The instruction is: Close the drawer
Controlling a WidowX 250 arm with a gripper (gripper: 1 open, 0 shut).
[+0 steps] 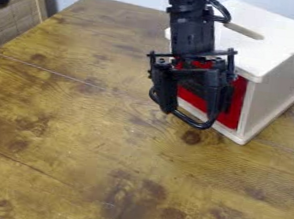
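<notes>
A single camera view looks down at an angle on one wooden table, its surface worn and mottled with dark stains. One light wooden box stands near the table's far right edge, and its pale top has one narrow slot cut into it. One drawer is fitted into the side of the box that faces the camera; its red front sits almost level with the box's face, and a thin strip of pale wood shows along its bottom edge. One large black loop handle sticks out from the red front toward the camera and hangs just above the table. One black robot arm reaches down from the upper edge of the view, in front of the box's left part. Its one gripper hovers directly in front of the drawer, just above the loop handle, with its two fingers spread wide apart and nothing held between them. Whether the fingers touch the handle cannot be told. One small dark knot marks the table just in front of the box.
</notes>
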